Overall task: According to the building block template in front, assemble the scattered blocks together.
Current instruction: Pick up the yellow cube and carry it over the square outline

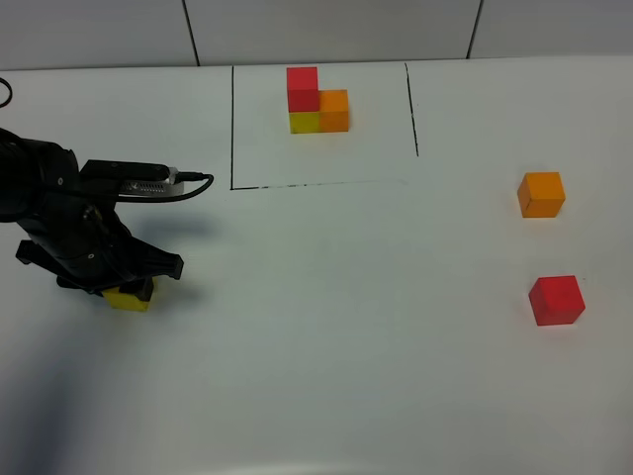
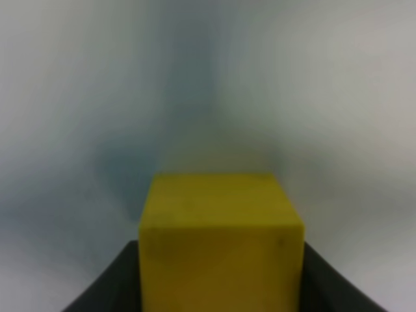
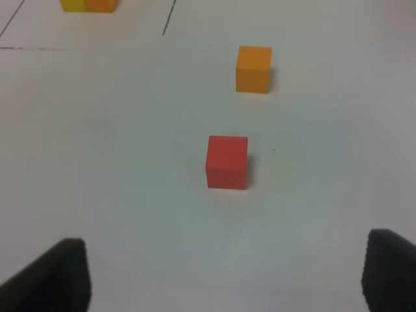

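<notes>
The building block template (image 1: 317, 100) stands at the back centre: red on yellow with orange alongside, inside a thin black outline (image 1: 232, 129). My left gripper (image 1: 127, 289) is at the left, down at the table, shut on the yellow cube (image 1: 130, 297). In the left wrist view the yellow cube (image 2: 221, 240) fills the gap, with a dark finger (image 2: 110, 289) against each side. The orange cube (image 1: 541, 194) and the red cube (image 1: 556, 300) lie apart on the right. My right gripper (image 3: 224, 283) is open and short of the red cube (image 3: 227, 162), with the orange cube (image 3: 253, 68) beyond it.
The table is plain white, with a tiled wall behind it. A cable (image 1: 183, 183) runs off the left arm's wrist. A corner of the template (image 3: 88, 5) and its outline show at the edge of the right wrist view.
</notes>
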